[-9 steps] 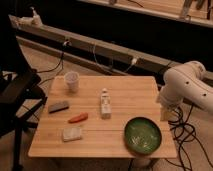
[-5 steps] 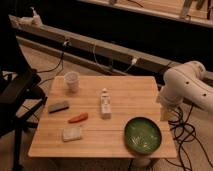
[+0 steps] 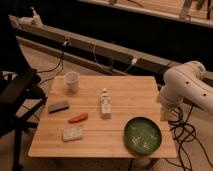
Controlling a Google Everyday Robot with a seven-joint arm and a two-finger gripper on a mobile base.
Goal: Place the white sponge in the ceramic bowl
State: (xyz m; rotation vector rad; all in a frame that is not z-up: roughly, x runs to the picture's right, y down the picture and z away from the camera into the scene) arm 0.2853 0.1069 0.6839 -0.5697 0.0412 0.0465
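Note:
The white sponge (image 3: 72, 133) lies flat near the front left of the wooden table (image 3: 125, 90). The green ceramic bowl (image 3: 143, 135) stands empty at the table's front right. My white arm (image 3: 186, 85) reaches in from the right. Its gripper (image 3: 166, 112) hangs down at the table's right edge, just behind and to the right of the bowl and far from the sponge. It holds nothing that I can see.
A white cup (image 3: 72, 80) stands at the back left. A grey block (image 3: 58, 106) and an orange carrot-like piece (image 3: 78, 118) lie left of centre. A small white bottle (image 3: 104, 103) stands mid-table. A black chair (image 3: 17, 95) is at the left, with cables (image 3: 187, 132) on the floor at the right.

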